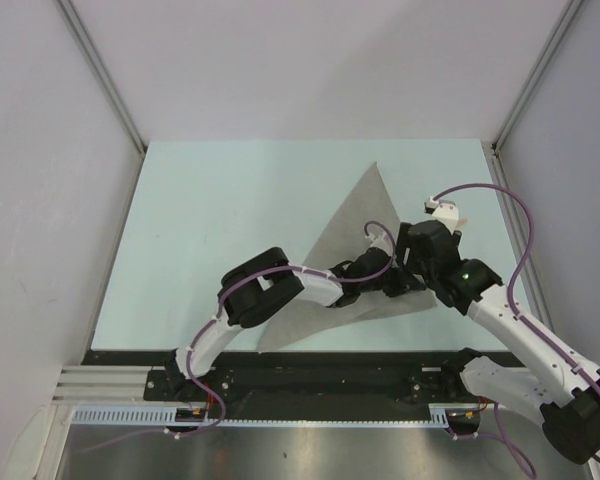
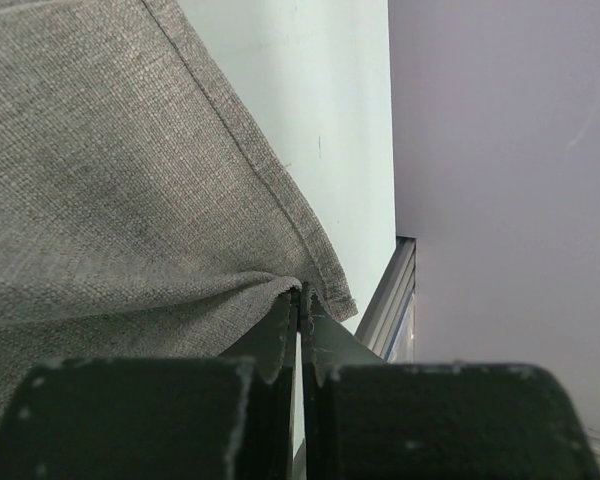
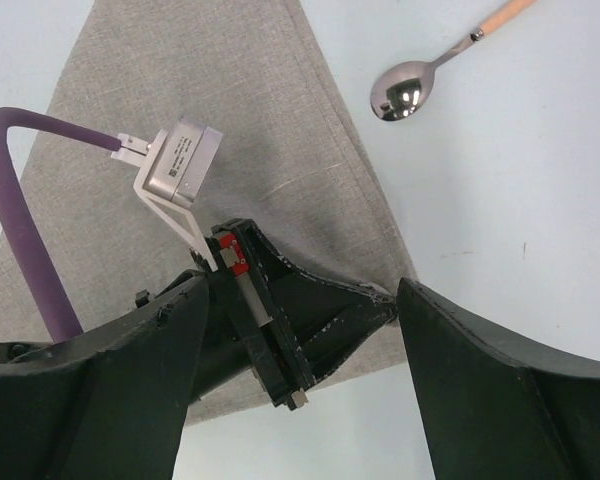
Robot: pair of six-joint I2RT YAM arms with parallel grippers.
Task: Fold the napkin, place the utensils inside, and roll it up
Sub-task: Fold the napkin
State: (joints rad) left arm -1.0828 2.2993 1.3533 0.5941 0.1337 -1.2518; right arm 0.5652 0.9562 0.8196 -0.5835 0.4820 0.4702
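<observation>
**Item 1, napkin** (image 1: 355, 240): grey cloth, folded to a triangle, lying on the surface (image 1: 210, 220) right of centre, apex pointing away from me.

**Item 2, left fingers** (image 2: 270, 345): pressed together on a corner at the napkin's right side, right at the hem. Only a sliver of cloth sits in the pinch.

**Item 3, right fingers** (image 3: 130, 380): spread wide, holding nothing, straddling the left fingers and that same corner.

**Item 4, spoon** (image 3: 400, 95): metal bowl, pale handle, on the bare surface near the napkin's right edge, not touching it. I see no other utensil.

**Item 5, containers:** none in view, so no contents to record.

**Risks, as I judge them:**
- The hold is thin. A quick pull could slip the hem out and drop the corner short of its fold.
- The two sets of fingers are crowded. If I narrow the right pair here, it may strike the left pair rather than take cloth.
- Dragging the corner low could skew the triangle.
- The right arm could knock the spoon away.
</observation>
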